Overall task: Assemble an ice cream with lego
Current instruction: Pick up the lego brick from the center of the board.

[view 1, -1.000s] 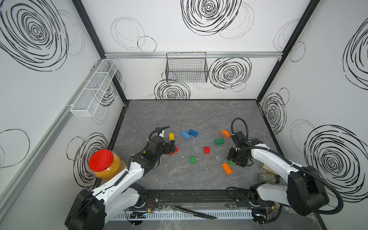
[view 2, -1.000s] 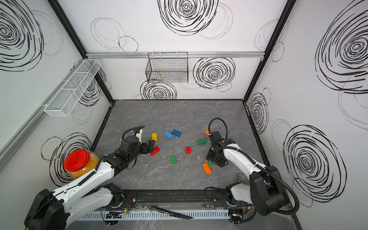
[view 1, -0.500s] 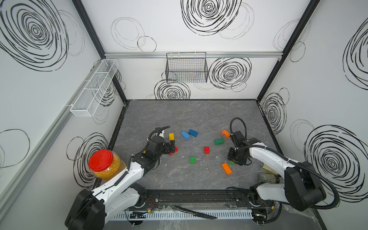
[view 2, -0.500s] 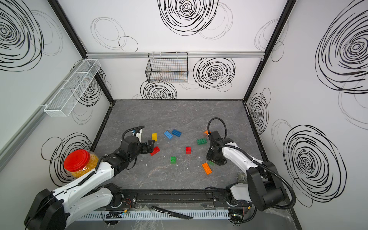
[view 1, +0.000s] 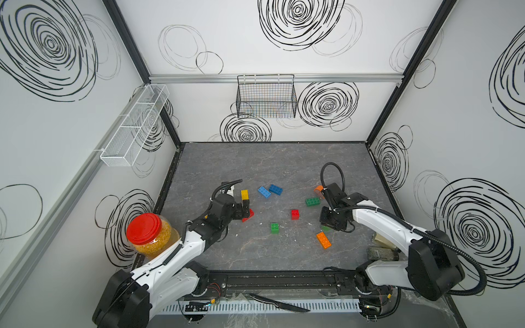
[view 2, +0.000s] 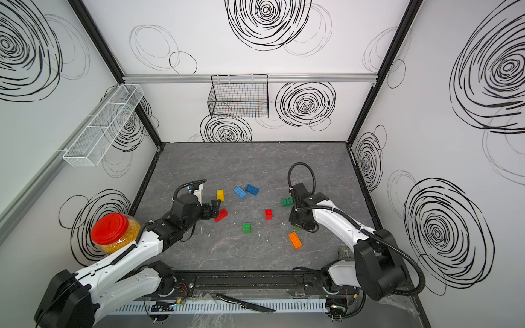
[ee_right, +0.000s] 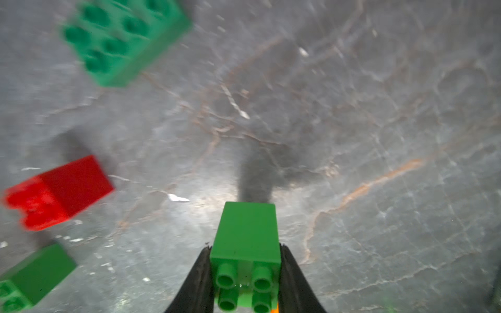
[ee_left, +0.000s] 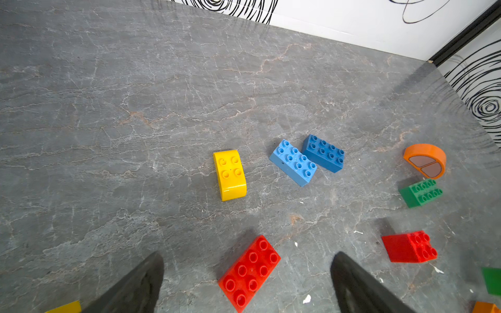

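Right end effector [ee_right: 245, 248] now clamps green brick [ee_right: 245, 230]; left end effector [ee_left: 248, 258] gapes above tabletop [ee_left: 135, 108].

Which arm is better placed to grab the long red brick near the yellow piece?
Left. The left gripper, jaws open, is right at the long red brick; the right gripper, farther off, is shut on a small green brick.

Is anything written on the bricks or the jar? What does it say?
No text can be read.
The lego bricks show only plain studs.
The jar shows no label.
The dark packet near the right arm is too blurred to read.
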`<state>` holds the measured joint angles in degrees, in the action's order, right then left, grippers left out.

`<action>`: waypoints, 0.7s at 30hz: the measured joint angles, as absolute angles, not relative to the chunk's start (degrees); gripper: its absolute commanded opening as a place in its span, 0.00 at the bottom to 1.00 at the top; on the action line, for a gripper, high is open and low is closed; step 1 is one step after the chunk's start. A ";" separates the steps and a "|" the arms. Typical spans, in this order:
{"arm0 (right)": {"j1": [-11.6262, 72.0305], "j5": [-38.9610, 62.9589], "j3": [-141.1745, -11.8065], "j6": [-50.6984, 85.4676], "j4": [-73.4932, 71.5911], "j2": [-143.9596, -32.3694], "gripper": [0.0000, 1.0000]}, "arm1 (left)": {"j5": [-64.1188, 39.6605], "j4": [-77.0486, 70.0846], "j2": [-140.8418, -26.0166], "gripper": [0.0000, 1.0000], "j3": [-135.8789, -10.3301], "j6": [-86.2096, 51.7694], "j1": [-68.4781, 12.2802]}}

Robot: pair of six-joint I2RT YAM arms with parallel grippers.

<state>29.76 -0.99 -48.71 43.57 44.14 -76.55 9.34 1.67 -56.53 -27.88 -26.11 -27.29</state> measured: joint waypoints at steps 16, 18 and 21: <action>42.41 -1.17 -69.93 39.42 46.15 -93.17 0.25 | 2.39 3.79 -51.68 0.99 -26.46 -29.91 -20.10; 42.92 -1.17 -71.24 38.94 46.39 -94.83 0.24 | 1.30 3.90 -51.68 0.99 -26.46 -29.91 -19.70; 43.20 -1.17 -72.77 38.22 46.74 -96.68 0.25 | -0.03 4.23 -51.70 0.99 -26.46 -29.91 -19.53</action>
<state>43.20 -1.17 -72.77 38.22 46.74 -96.68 -0.03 4.23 -51.70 -26.46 -29.91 -19.53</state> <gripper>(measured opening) 0.339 0.992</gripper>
